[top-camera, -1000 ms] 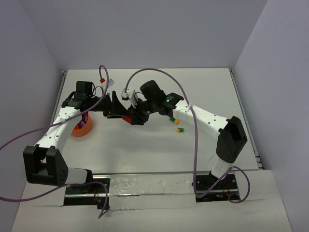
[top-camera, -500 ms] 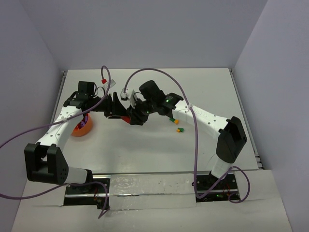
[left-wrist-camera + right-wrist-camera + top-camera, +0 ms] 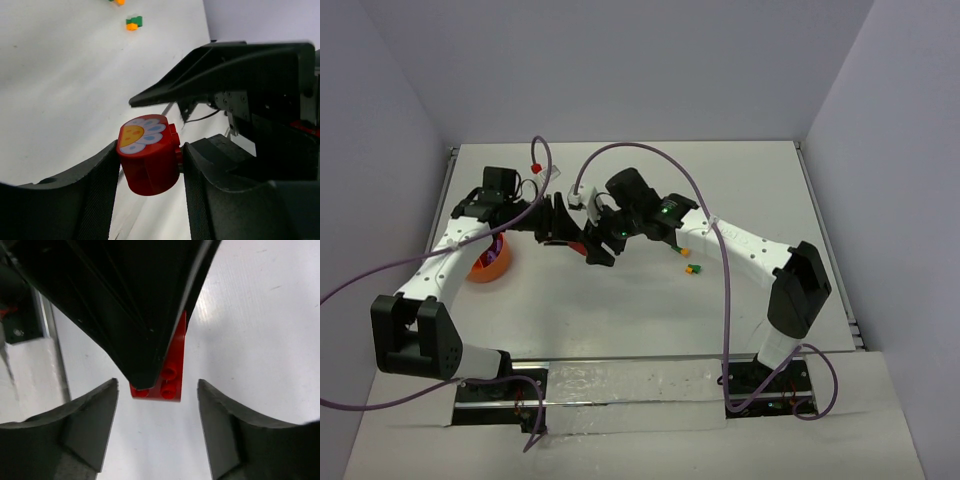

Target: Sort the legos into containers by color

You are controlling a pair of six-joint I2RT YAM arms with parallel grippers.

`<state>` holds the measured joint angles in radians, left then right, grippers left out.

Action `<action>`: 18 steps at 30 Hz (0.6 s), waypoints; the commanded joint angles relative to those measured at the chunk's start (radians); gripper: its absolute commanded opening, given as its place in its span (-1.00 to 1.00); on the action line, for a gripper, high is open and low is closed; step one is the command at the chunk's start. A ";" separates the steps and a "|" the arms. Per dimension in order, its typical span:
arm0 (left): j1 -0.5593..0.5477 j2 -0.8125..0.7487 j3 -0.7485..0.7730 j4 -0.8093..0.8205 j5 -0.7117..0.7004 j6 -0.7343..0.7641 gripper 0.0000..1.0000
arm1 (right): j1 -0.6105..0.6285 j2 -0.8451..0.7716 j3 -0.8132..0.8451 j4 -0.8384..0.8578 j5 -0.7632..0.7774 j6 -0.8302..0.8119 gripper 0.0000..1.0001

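Left jaws were closed on a red lego (image 3: 148, 154), with one black finger (image 3: 97, 195) pressed against each side of it. Its rounded face carried a printed daisy with a yellow centre. Right jaws stood wide apart. In the right wrist view we saw their two fingers (image 3: 85, 427) flanking the studded end of the same red lego without touching it, while a dark part of the left arm's head covered most of the piece from above.

From overhead, we found both arms meeting left of the middle of the bench (image 3: 620, 310), and the red piece showed only as a small patch between the two black heads. It hung clear of the bench.

An orange bowl (image 3: 492, 266) sat near the left edge, partly hidden under the left arm, and we could not read its contents. One green-and-orange lego (image 3: 692, 269) lay on the bench just beside the right forearm, well apart from the bowl. A second small lego (image 3: 118, 1) was cut off at the top edge of the left wrist view.
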<state>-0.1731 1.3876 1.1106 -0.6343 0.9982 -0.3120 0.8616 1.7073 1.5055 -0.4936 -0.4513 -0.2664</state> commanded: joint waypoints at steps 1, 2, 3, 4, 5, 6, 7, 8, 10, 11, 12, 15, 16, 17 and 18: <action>0.036 0.004 0.134 -0.183 -0.088 0.206 -1.00 | 0.002 -0.009 0.032 0.016 0.017 0.025 0.97; 0.054 0.018 0.162 -0.230 -0.109 0.248 -1.00 | -0.002 -0.012 0.029 0.017 0.015 0.030 0.99; 0.076 0.032 0.195 -0.275 -0.125 0.291 -1.00 | -0.007 -0.015 0.027 0.016 0.010 0.036 1.00; 0.101 0.049 0.237 -0.316 -0.135 0.341 -1.00 | -0.012 -0.017 0.026 0.013 0.002 0.043 1.00; 0.139 0.063 0.269 -0.347 -0.153 0.378 -1.00 | -0.017 -0.018 0.024 0.011 -0.007 0.049 1.00; 0.163 0.079 0.307 -0.374 -0.190 0.407 -1.00 | -0.027 -0.020 0.022 0.010 -0.020 0.058 1.00; 0.193 0.092 0.342 -0.396 -0.228 0.443 -1.00 | -0.036 -0.021 0.020 0.010 -0.031 0.066 1.00; 0.229 0.104 0.369 -0.410 -0.260 0.472 -1.00 | -0.042 -0.023 0.018 0.010 -0.037 0.070 1.00; 0.262 0.127 0.447 -0.430 -0.379 0.494 -1.00 | -0.054 -0.025 0.011 0.010 -0.041 0.072 1.00; 0.271 0.138 0.473 -0.435 -0.420 0.505 -1.00 | -0.057 -0.026 0.007 0.010 -0.041 0.072 1.00; 0.283 0.149 0.501 -0.437 -0.469 0.516 -1.00 | -0.062 -0.026 0.005 0.010 -0.043 0.072 1.00; 0.329 0.195 0.568 -0.433 -0.574 0.535 -1.00 | -0.070 -0.029 -0.011 0.009 -0.054 0.075 1.00; 0.347 0.208 0.588 -0.430 -0.595 0.538 -1.00 | -0.071 -0.030 -0.015 0.011 -0.057 0.077 1.00; 0.358 0.217 0.606 -0.425 -0.609 0.539 -1.00 | -0.074 -0.031 -0.017 0.012 -0.061 0.080 1.00; 0.371 0.229 0.621 -0.419 -0.628 0.540 -1.00 | -0.075 -0.031 -0.021 0.014 -0.064 0.082 1.00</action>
<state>0.1535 1.5820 1.6477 -1.0297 0.5151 0.1701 0.7921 1.7069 1.4961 -0.4945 -0.4855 -0.1998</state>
